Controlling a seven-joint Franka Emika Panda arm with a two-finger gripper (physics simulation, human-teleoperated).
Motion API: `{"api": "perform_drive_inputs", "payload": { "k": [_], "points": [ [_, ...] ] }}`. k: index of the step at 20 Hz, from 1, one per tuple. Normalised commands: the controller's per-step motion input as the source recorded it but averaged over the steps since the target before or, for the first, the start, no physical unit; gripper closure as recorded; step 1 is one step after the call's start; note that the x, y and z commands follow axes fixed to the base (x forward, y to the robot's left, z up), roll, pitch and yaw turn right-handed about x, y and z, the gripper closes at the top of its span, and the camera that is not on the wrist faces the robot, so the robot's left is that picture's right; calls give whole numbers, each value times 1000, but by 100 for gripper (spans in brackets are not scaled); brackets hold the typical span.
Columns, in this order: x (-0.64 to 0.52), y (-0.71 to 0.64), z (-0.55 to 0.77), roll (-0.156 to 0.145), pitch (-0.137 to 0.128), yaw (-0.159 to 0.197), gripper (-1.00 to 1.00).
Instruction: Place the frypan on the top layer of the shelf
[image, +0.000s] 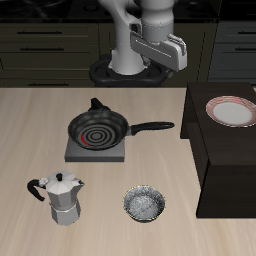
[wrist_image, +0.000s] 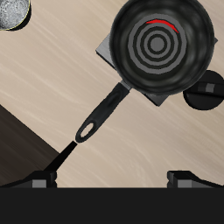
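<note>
Grey burner plate (image: 96, 150) sits mid-table. Down at seven o'clock from it stands the silvery moka pot (image: 64, 197), upright, well apart. At five o'clock rests the small silvery bowl (image: 145, 205), beside the pot. Off at three o'clock, a red-rimmed white plate (image: 233, 111).

The frypan (image: 98, 129) is black with grey concentric rings inside and a short red arc. The burner plate (image: 95, 150) is grey, the bench (image: 40, 110) light wood-grained. The shelf (image: 225, 150) is dark brown-black; its plate (image: 231, 111) is white, rimmed red. The moka pot (image: 65, 198) and bowl (image: 145, 205) are silvery.
</note>
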Motion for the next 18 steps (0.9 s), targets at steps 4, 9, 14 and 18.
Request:
{"api": "perform_drive_inputs", "payload": {
  "k": [4, 9, 14, 18],
  "points": [
    [-3, -12, -28, -50, -18, -94, -100],
    [-26, -80, 49, -18, -17, -80, -100],
    [80, -94, -25, -5, 26, -160, -100],
    [-10, 19, -31, 11, 19, -117, -100]
  ]
}}
